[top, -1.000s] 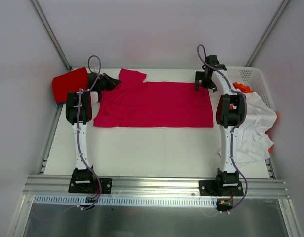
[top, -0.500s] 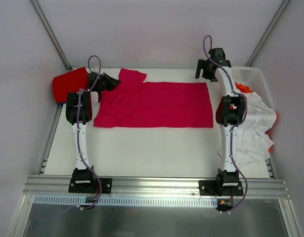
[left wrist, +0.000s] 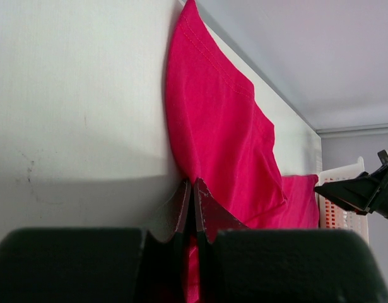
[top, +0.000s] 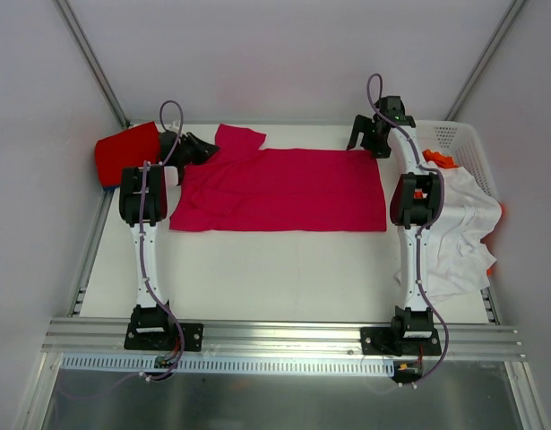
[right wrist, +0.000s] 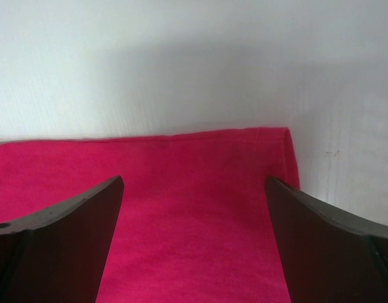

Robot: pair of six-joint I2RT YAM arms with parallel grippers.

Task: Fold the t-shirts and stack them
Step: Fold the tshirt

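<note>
Across the white table (top: 284, 269) a crimson-pink t-shirt (top: 284, 188) is spread flat, its far left edge pinched in the closed left hand (left wrist: 194, 189), its far right corner framed by the wide-open right hand (top: 364, 139).

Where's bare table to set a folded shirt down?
Widest: the table between the pink shirt and the rail. A thin strip lies behind the shirt. Crowded: right side, white shirt and basket; far-left corner, red shirt.
</note>
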